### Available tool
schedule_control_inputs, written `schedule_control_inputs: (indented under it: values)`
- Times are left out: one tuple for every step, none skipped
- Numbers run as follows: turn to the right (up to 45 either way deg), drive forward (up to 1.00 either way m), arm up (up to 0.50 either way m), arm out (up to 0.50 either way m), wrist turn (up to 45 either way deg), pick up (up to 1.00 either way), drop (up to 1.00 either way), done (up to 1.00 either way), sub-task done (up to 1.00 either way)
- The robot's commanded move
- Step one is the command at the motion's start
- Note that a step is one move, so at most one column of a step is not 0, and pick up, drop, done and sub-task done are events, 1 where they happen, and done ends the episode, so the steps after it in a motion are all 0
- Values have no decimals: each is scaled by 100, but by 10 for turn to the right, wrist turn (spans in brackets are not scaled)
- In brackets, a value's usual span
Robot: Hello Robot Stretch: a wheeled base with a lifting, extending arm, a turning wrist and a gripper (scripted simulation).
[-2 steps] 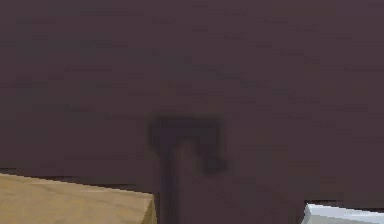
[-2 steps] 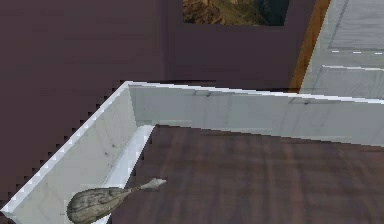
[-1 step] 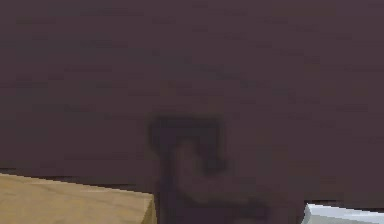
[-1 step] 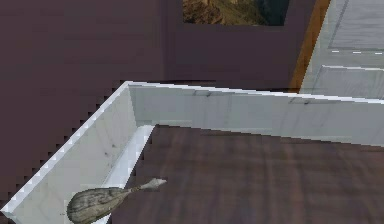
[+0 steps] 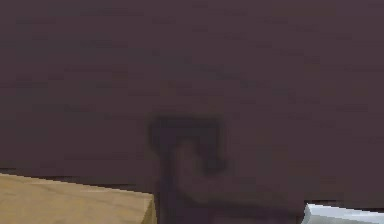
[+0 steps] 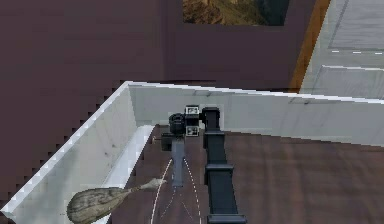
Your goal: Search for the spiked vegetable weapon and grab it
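Search apparently done: knobbly brown club (image 6: 95, 203) lying at 7 o'clock in the arm side view, inside a white-walled enclosure (image 6: 260, 108), pale handle pointing toward the gripper (image 6: 177, 170) at its 2 o'clock. Holding something or nothing: impossible to tell. Left, probably: securing and lifting.

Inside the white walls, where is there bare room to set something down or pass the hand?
Free: the dark floor right of the arm, up to the back wall. Crowded: left of the arm, where the hand and the spiked club sit close by the left wall.
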Motion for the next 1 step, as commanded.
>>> schedule_control_inputs:
  values:
    - [0,0,0,0,450,0,0,0,0]
